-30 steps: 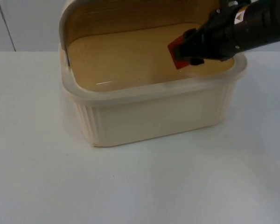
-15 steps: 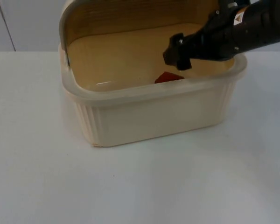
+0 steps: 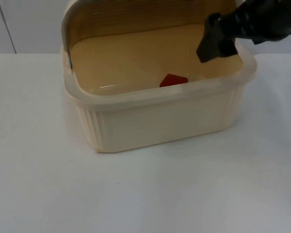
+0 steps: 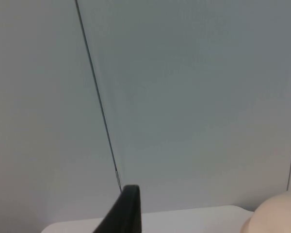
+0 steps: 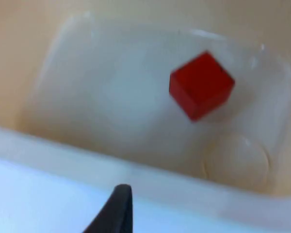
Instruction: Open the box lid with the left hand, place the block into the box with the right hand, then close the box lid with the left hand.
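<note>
Right gripper (image 3: 214, 47) pulled back, fingers' state unclear; red block (image 3: 173, 80) in open box (image 3: 160, 114).

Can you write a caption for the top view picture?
Red block lies inside the open cream box; right gripper above it.

A plain white counter (image 3: 43, 184) with a smooth, matte surface runs back to a grey partition wall (image 3: 29, 24). One thing stands directly on it: a cream-coloured rectangular plastic box (image 3: 160, 121) with ribbed side walls, rounded corners and a broad rim, set toward the far edge of the counter and close to the wall. Its base rests flat on the counter, turned slightly askew to the counter's near edge. In the right wrist view the white counter (image 5: 34, 194) lies just outside the box's rim (image 5: 150, 174).
</note>
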